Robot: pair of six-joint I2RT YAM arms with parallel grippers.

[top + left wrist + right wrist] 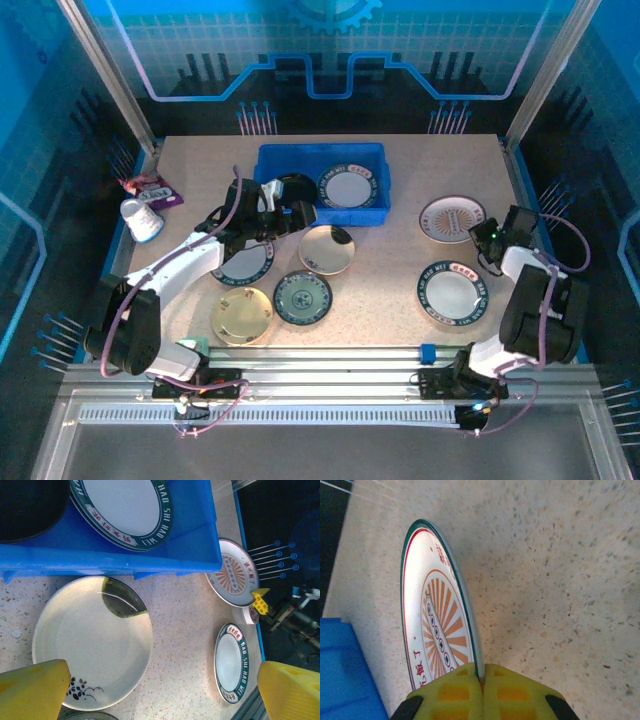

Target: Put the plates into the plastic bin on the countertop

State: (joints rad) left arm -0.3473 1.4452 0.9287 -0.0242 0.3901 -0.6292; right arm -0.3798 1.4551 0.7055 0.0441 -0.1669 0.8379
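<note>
The blue plastic bin point(322, 160) point(115, 555) stands at the back of the countertop point(390, 265). Inside it lie a black plate point(295, 187) point(25, 505) and a white green-rimmed plate point(350, 187) point(125, 510). My left gripper point(290, 215) point(162, 695) hovers open over the near edge of the bin, above a cream plate point(326, 249) point(92, 642). At the right, my right gripper point(487, 237) point(481, 677) is shut on the rim of the orange sunburst plate point(452, 219) point(437, 610) point(235, 572). Another green-rimmed plate point(452, 290) point(232, 662) lies near it.
A gold plate point(242, 315), a teal-patterned plate point(303, 298) and a plate partly under the left arm point(245, 262) lie front left. A white cup point(142, 220) and a small wrapper point(150, 187) sit at the left edge. Metal rails point(330, 365) run along the front.
</note>
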